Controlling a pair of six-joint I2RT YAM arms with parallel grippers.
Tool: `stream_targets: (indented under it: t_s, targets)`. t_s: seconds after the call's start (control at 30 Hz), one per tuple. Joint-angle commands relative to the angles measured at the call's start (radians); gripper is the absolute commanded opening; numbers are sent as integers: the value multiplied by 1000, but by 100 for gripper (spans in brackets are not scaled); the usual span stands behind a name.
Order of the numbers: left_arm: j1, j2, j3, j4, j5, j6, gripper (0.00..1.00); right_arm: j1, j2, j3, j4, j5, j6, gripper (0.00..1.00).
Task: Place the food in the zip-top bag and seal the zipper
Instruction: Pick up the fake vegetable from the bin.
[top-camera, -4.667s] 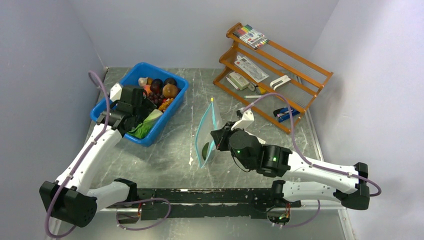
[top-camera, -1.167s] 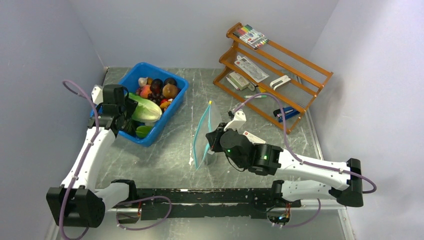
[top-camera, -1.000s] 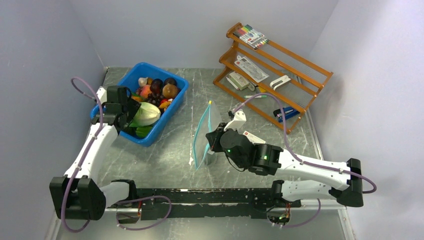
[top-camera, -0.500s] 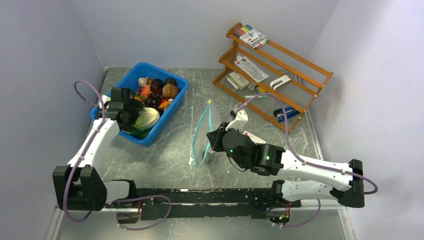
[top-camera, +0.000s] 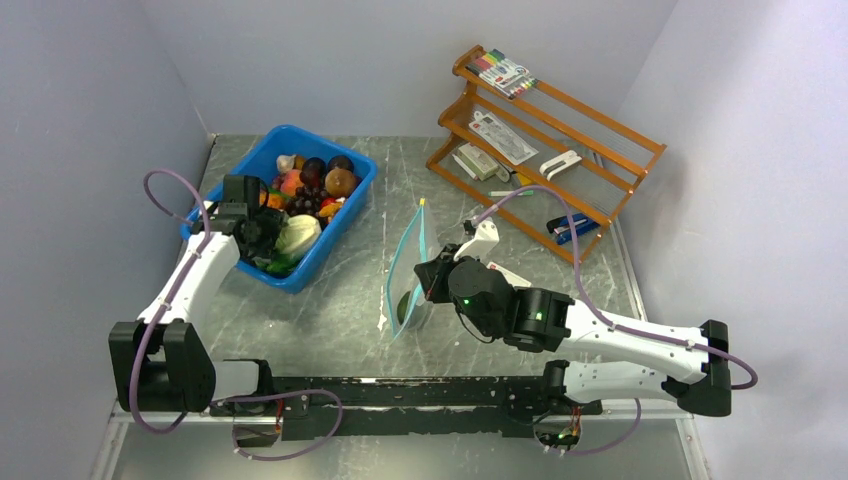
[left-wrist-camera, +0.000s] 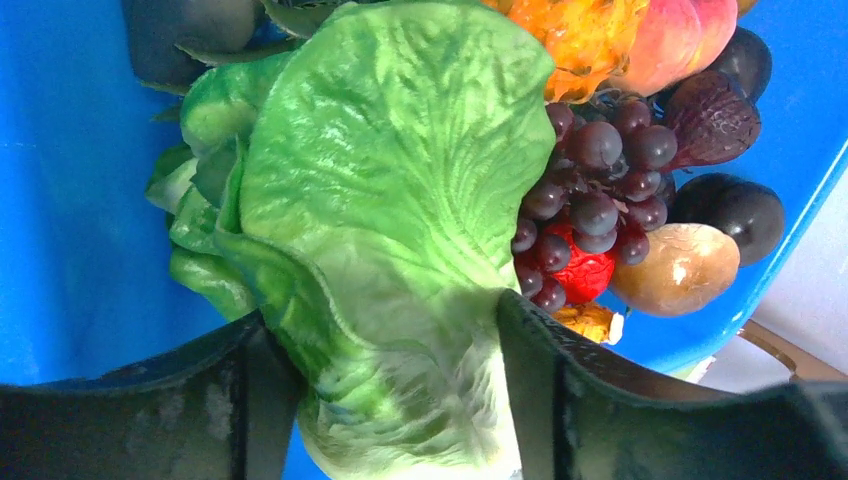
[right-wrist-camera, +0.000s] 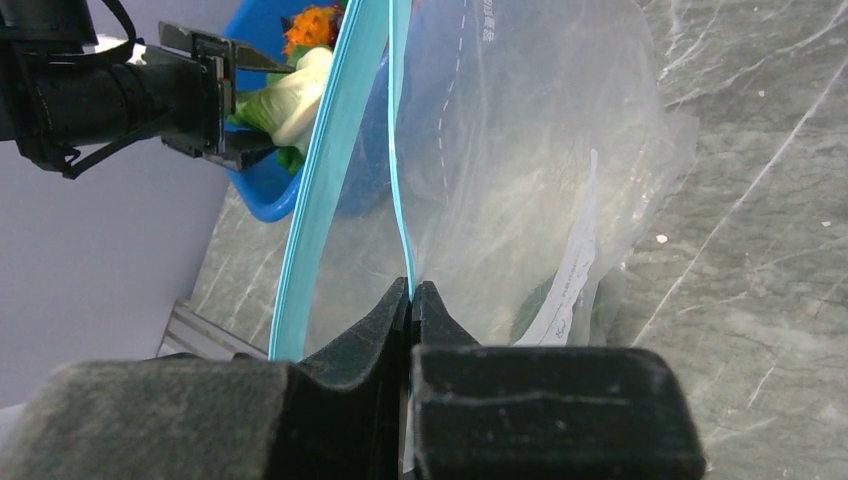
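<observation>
The food lies in a blue bin: green lettuce, purple grapes, a brown round fruit and others. My left gripper is down in the bin, closing on the lettuce's pale base, with both fingers touching it. In the middle of the table my right gripper is shut on the zip-top bag's near edge strip. It holds the bag upright, and the teal zipper gapes open. A dark green piece sits inside the bag.
An orange wooden rack stands at the back right with coloured markers and white stationery packs on it. Grey walls close in on the left, right and back. The bin sits near the left wall.
My left gripper came down from above the bin into it with its jaws wide, and is now closing them around the lettuce. The right gripper and bag barely shifted.
</observation>
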Motion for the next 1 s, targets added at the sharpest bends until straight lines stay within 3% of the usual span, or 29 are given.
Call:
stream_targets:
  t_s: [0.0,0.13,0.5,0.77,0.97]
  targets:
    - [3,-15,36,-23,20,-17,58,-6,-12,0,6,24,9,0]
    - [3,-69,39,-15,-44,39,46,-5,-8,-4,14,20,9,0]
    - [1,-289,-15,187,-37,355,38,-5,39,17,21,-5,14,0]
    - [-2,-422,-48,355,113,630,34,-5,100,72,12,-26,14,0]
    - [-6,-514,-84,492,337,719,33,-5,165,133,-1,-34,18,0]
